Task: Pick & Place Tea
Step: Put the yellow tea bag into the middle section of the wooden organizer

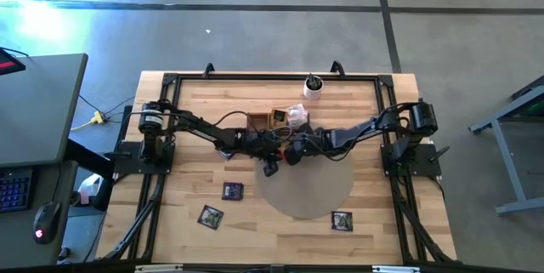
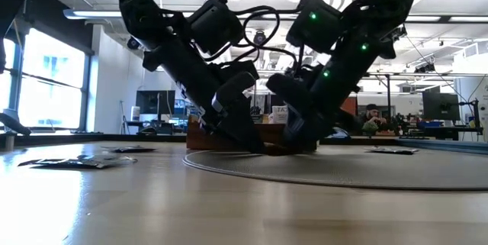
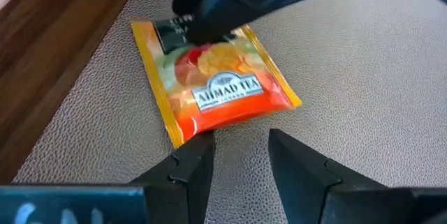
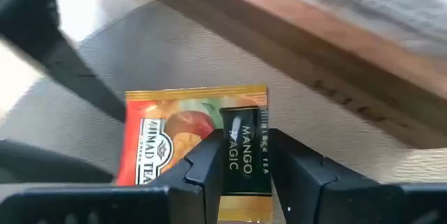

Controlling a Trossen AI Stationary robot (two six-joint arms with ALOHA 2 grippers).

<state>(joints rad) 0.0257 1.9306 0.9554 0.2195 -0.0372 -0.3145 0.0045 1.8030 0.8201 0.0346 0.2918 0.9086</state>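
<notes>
The right tool is standing with narrowly parted fingers around the edge of an orange sachet lying flat on the grey mat, not yet clamping it. Across the sachet, the left tool is hovering just beside its other edge, fingers a little apart, holding nothing. Risk — both tools are crowding one thin sachet, so they could collide or only push it. Farther, at twelve o'clock, the wooden box is waiting; three dark sachets are lying toward six o'clock on the surface.

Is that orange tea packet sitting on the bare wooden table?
No, the orange tea sachet lies flat on a grey textured mat, beside the wooden box edge, not on bare wood.
</notes>
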